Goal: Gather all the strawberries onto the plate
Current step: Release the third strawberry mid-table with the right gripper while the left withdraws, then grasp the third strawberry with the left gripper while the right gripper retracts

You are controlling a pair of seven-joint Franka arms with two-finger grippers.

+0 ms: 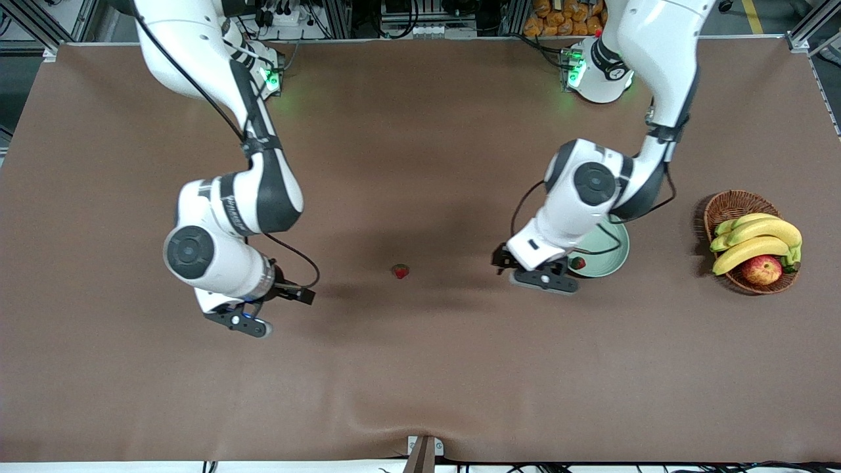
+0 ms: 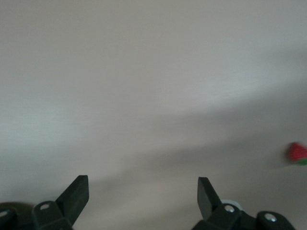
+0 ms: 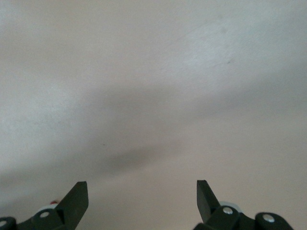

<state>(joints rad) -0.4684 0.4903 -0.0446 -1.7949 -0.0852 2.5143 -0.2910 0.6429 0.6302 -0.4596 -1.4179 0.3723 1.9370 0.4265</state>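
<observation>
So we've got 1 strawberry [image 1: 577, 263] already sitting in the plate [image 1: 614, 253], right at the rim next to the left gripper [image 1: 540, 276]. A 2nd strawberry [image 1: 400, 270] is loose on the table [image 1: 420, 368], out in the gap between the 2 grippers. We can't spot the 3rd berry anywhere.

Left gripper hangs just off the plate's edge, on the side facing the right arm, fingers spread wide with nothing in them. In the left wrist view the loose strawberry [image 2: 296, 152] sits off to one side of the open fingers [image 2: 76, 194], not between them.

Right gripper [image 1: 240, 322] is released too, empty, over bare table toward its own end.

The loose berry looks about equally far from both grippers, so either could go for it. We'd guess the left, since the plate is right beside it.
</observation>
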